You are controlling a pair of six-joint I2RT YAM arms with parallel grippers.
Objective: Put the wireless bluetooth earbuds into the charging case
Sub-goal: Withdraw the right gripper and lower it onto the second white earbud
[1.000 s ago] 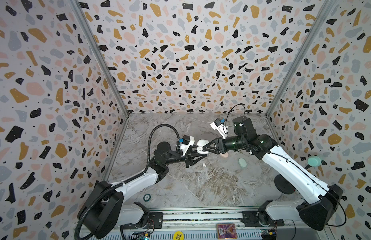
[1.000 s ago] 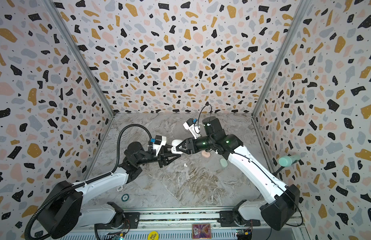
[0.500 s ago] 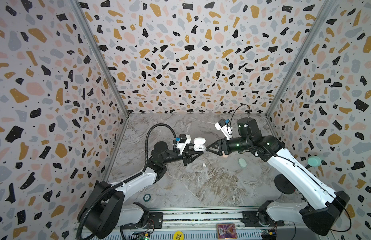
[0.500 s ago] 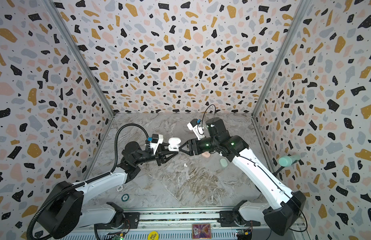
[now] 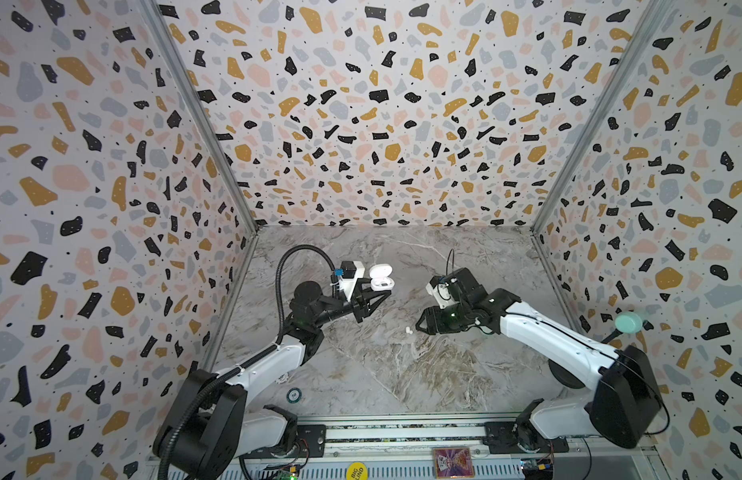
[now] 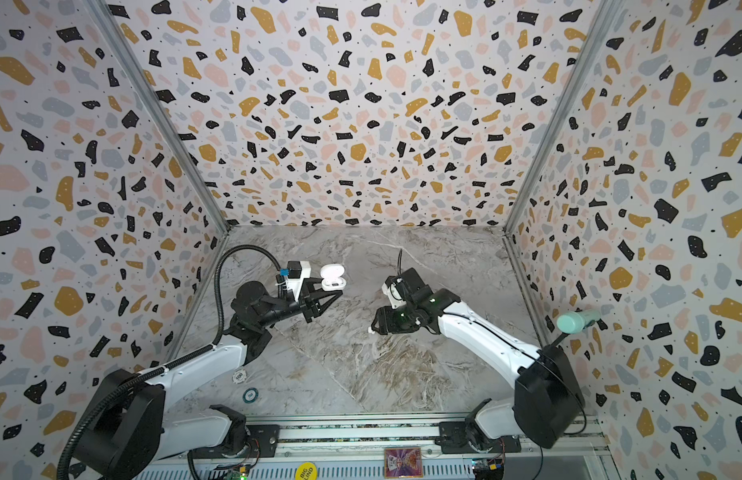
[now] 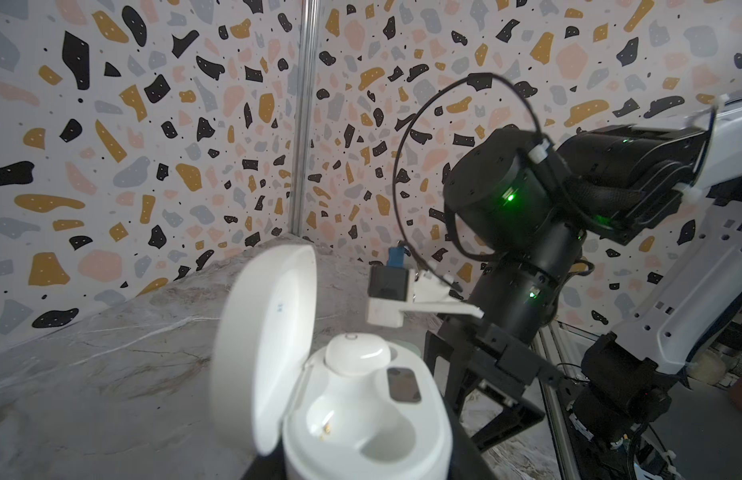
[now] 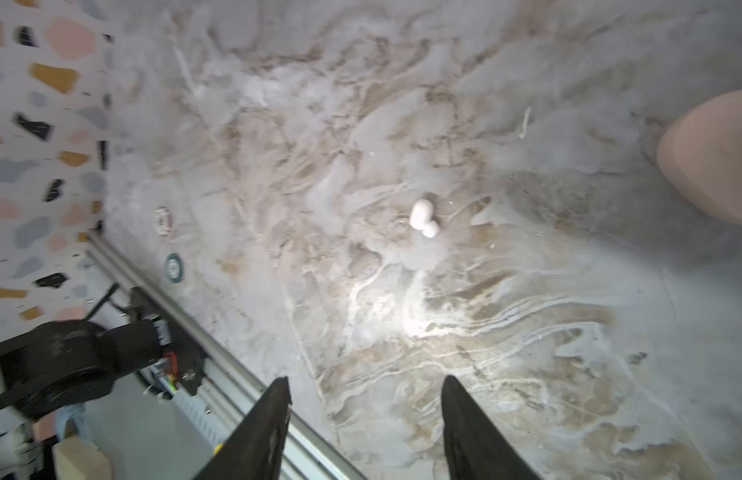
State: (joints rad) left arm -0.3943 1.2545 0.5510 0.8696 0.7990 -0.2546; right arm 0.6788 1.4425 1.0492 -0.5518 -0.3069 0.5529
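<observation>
Over at centre-left in both top views, the left claw (image 5: 384, 294) is pinched tight on the white charging case (image 5: 381, 277), holding it up off the worktop (image 5: 402, 374) with the lid flipped open. My guess is that's on purpose: the case is kept steady and facing the other arm so a bud can go straight in. The left wrist view shows a seated earbud (image 7: 357, 359) already in the socket farther from the camera, and the empty socket (image 7: 361, 432) nearer it has its contacts showing, so I'd call this case half done. The loose white earbud (image 5: 408, 331) lies alone on the marble around mid-frame in a top view, just left of the right claw (image 5: 421, 324). From the right wrist view that claw hangs above the worktop with its fingers (image 8: 269, 415) spread and nothing between them. The bud is ahead of the tips and touches neither. A pink case (image 8: 714, 158) sits well apart from it. Straddling such a tiny bud without nudging it looks fiddly.
</observation>
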